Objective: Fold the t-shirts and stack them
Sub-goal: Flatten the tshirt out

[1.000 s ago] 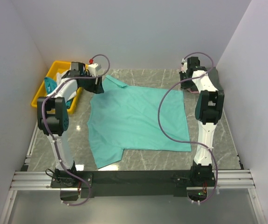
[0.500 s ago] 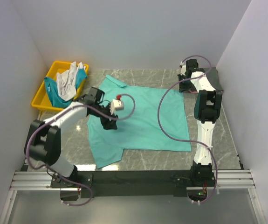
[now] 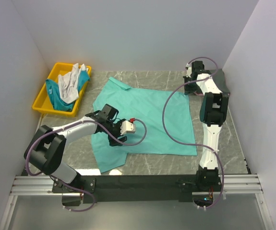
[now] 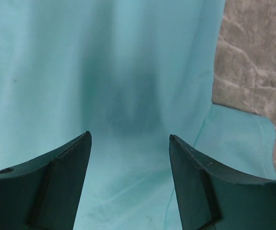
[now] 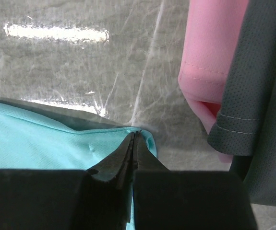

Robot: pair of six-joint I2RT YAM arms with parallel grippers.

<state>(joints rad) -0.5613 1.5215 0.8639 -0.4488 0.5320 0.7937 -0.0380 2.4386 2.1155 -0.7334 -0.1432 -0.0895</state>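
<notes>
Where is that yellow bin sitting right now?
In the overhead view, the yellow bin sits at the table's far left corner, holding a white shirt and a teal shirt, just left of the spread sea-green shirt.

Bright, even light; glare streak on table (image 5: 56, 32); soft shadows.

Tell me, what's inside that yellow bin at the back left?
A crumpled white shirt lies on top of a teal one in the yellow bin. Whatever lies beneath them is covered, so I cannot tell whether more shirts are in there.
</notes>
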